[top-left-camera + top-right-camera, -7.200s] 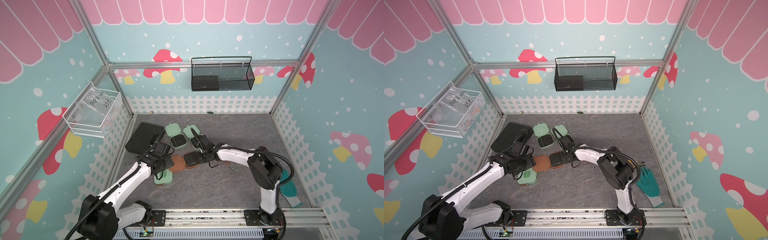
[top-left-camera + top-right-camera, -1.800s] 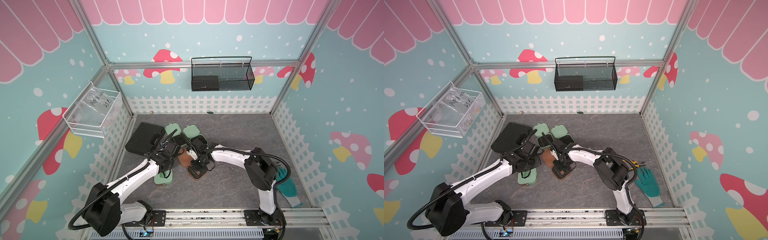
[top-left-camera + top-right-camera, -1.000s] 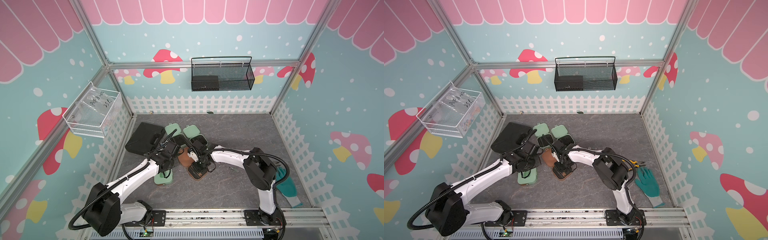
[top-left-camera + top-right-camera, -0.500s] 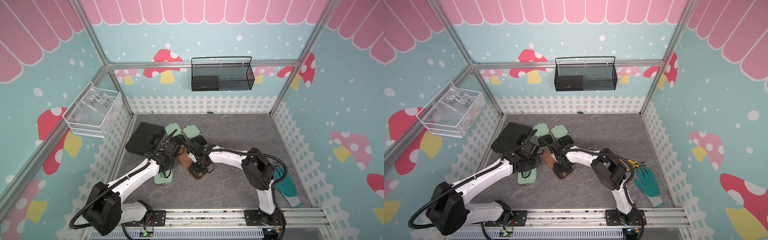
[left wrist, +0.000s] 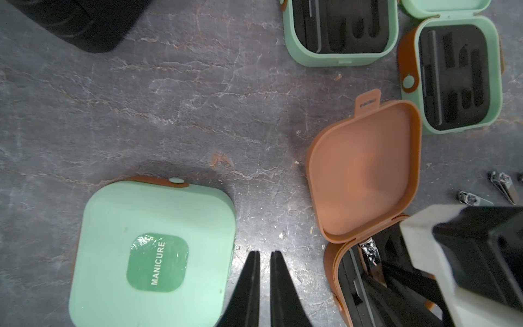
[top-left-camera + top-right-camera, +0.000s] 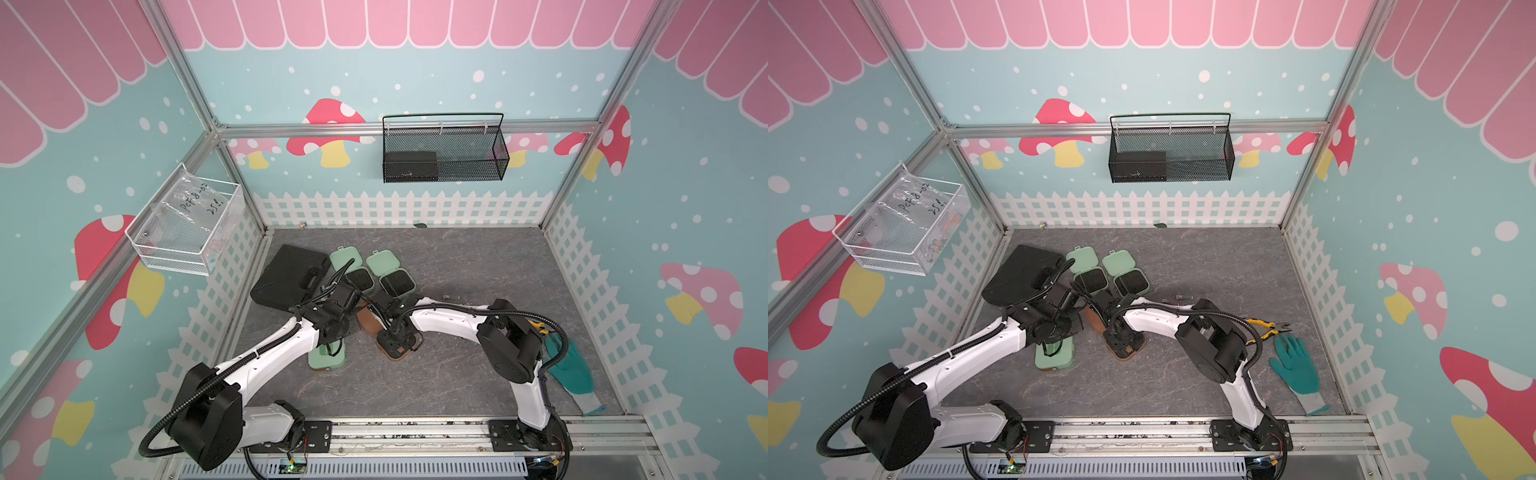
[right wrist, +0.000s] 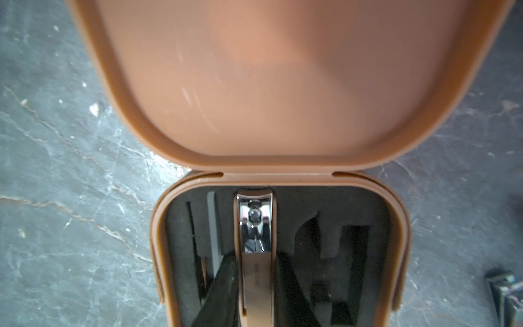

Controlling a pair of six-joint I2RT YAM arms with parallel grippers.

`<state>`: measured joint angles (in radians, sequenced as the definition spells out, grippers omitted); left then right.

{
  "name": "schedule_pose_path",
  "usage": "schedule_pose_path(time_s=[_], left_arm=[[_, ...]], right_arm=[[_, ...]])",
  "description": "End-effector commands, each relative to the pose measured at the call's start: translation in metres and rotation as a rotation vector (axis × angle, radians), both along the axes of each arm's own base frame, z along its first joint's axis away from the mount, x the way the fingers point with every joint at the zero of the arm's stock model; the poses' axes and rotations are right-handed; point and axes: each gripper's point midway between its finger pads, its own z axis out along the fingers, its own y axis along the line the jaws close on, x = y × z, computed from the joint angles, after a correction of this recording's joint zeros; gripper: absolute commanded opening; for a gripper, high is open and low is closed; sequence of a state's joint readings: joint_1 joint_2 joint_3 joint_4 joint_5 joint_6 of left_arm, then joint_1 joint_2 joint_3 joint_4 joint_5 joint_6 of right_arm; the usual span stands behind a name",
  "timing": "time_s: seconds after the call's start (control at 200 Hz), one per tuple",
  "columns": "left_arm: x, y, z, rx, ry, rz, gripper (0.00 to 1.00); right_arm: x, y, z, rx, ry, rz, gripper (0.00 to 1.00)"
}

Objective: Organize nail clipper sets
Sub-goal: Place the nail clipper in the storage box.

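grips a clipper [image 7: 256, 226] by its lever end with the right fingers [image 7: 223, 286], set narrow, one on each long side. holds it low over the black insert [image 7: 308, 203] of the open brown case [image 7: 396, 226], head just short of the hinge, lid [image 7: 254, 70] thrown back. cannot tell whether it sits fully down in its slot or only rests on the foam.

carries the clipper's long axis straight in line with the fingers. reads in both top views as roughly a 10-to-4 o'clock line, lid at the 10 end. probably calls for only a short press down and a release, no turn, since slot and clipper look parallel.

hovers the left fingers [image 5: 249, 283] nearly shut and empty above bare counter [image 5: 169, 113], between the brown case and the closed mint case [image 5: 152, 254] at its 9 o'clock.

shows two open mint cases [image 5: 339, 28] [image 5: 458, 79] around 12 o'clock of the brown case, slots mostly unfilled. shows loose clippers [image 5: 503, 184] on the counter toward 1 o'clock, nearer the right arm, so likely that arm's next fetch.
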<state>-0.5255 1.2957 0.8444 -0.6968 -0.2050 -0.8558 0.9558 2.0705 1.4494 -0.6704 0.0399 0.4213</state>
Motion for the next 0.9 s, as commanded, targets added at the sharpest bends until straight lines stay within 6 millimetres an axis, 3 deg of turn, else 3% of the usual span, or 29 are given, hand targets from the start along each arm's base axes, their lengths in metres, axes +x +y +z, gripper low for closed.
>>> schedule_pose_path(time_s=[0.0, 0.14, 0.315, 0.711, 0.896], left_arm=[[0.001, 0.000, -0.004, -0.002, 0.006, 0.003, 0.13], [0.002, -0.001, -0.003, -0.007, 0.006, 0.000, 0.13], [0.002, -0.001, -0.002, -0.010, 0.002, 0.001, 0.13], [0.004, -0.004, -0.004, -0.014, 0.008, -0.009, 0.13], [0.004, -0.015, -0.002, -0.029, 0.016, -0.058, 0.10]], right_arm=[[-0.035, -0.082, -0.107, -0.354, 0.149, -0.042, 0.04], [-0.024, -0.061, -0.079, -0.275, 0.115, -0.027, 0.20], [-0.013, -0.037, -0.040, -0.177, 0.078, -0.002, 0.33], [-0.005, -0.010, 0.023, -0.020, 0.021, 0.024, 0.35], [-0.001, -0.003, 0.048, 0.036, -0.014, 0.025, 0.35]])
